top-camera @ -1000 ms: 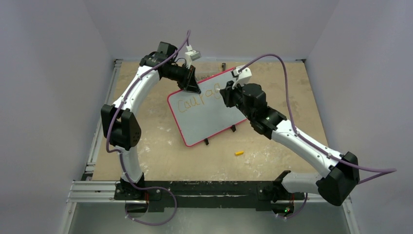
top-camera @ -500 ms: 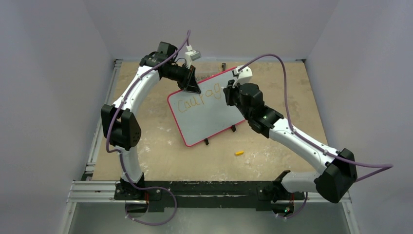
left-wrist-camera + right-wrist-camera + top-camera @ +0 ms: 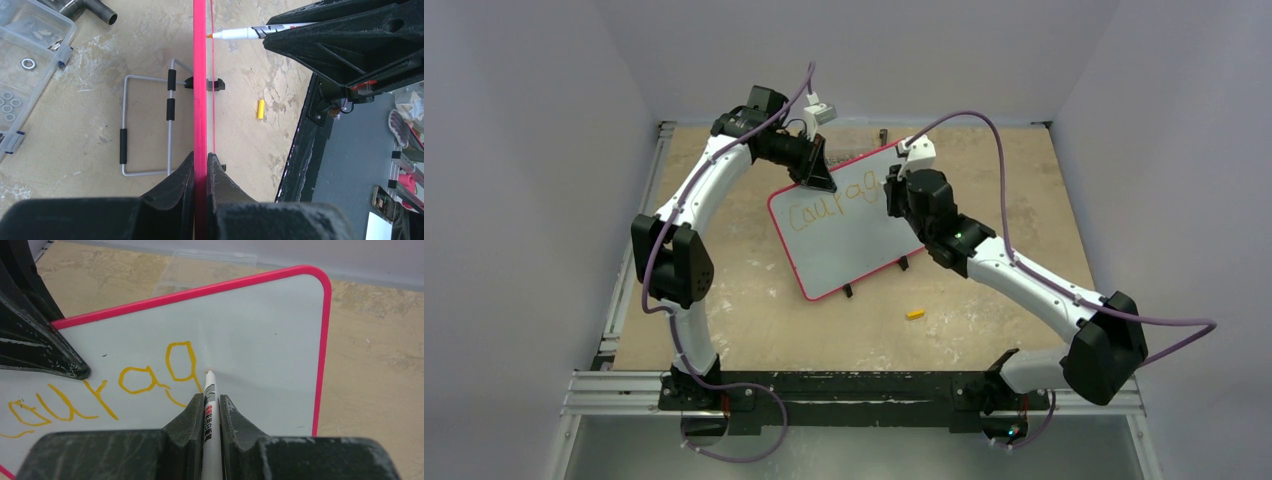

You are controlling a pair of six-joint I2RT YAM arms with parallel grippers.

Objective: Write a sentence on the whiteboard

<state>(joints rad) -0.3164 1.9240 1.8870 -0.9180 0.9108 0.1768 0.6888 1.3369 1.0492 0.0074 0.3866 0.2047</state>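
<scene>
The whiteboard [image 3: 854, 245] stands tilted on the table, pale face with a pink rim. My left gripper [image 3: 816, 178] is shut on its top rim; in the left wrist view the jaws [image 3: 200, 161] clamp the pink edge [image 3: 200, 75]. My right gripper [image 3: 892, 192] is shut on a white marker [image 3: 209, 405]. The marker's tip rests at the board face [image 3: 260, 340] just right of the last letter. The sentence [image 3: 135, 380] reads "courag" in orange-yellow, one line only [image 3: 824, 205]. The marker also shows in the left wrist view [image 3: 245, 33].
A yellow marker cap [image 3: 914, 314] lies on the table in front of the board, also seen in the left wrist view [image 3: 260, 109]. Behind the board are a wire stand [image 3: 150, 125], a clear plastic box of small parts [image 3: 25, 60] and a metal pipe fitting [image 3: 95, 10].
My right arm's elbow has swung left and the wrist has shifted a little toward the far side, so the "g" now shows in full. The left arm and board have not moved.
</scene>
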